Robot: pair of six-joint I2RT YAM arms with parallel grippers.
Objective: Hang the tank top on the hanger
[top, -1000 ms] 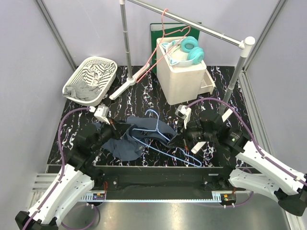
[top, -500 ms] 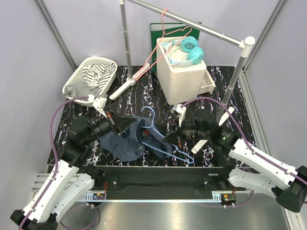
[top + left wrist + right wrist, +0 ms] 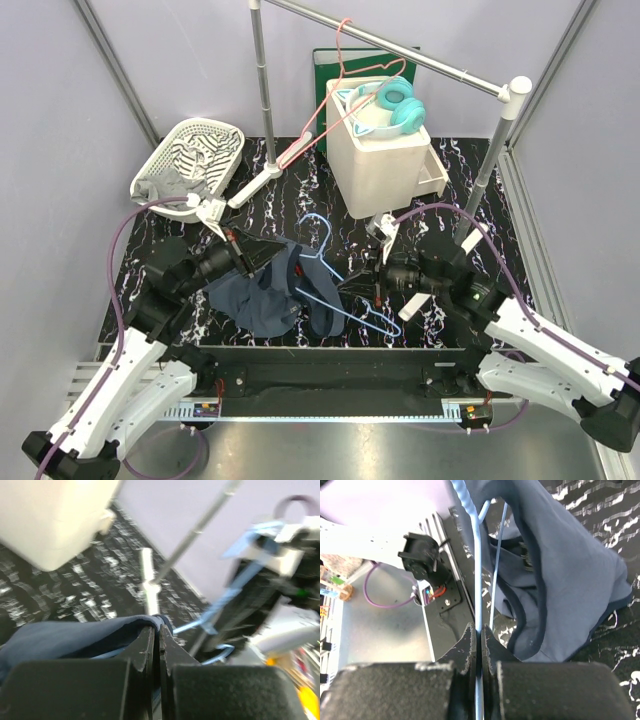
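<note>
The dark navy tank top (image 3: 262,297) hangs bunched between the arms, lifted off the black marbled table at its upper edge. My left gripper (image 3: 268,256) is shut on the top's edge; in the left wrist view the cloth (image 3: 75,635) folds over the closed fingertips (image 3: 157,622). The light-blue hanger (image 3: 332,292) is tilted, with its hook (image 3: 320,226) pointing to the back and part of its frame inside the cloth. My right gripper (image 3: 347,283) is shut on the hanger's wire (image 3: 477,570), with the top (image 3: 570,580) draped just left of it.
A white basket (image 3: 228,150) at back left holds grey and striped cloths. A white box (image 3: 385,165) with teal headphones stands at the back centre. A pink-red hanger (image 3: 335,90) hangs on the rack rail, whose poles (image 3: 262,90) stand behind the work area.
Both grippers have risen and drawn closer together. The top has lifted off the table and bunched up. The hanger has tilted up, with its hook moved toward the back.
</note>
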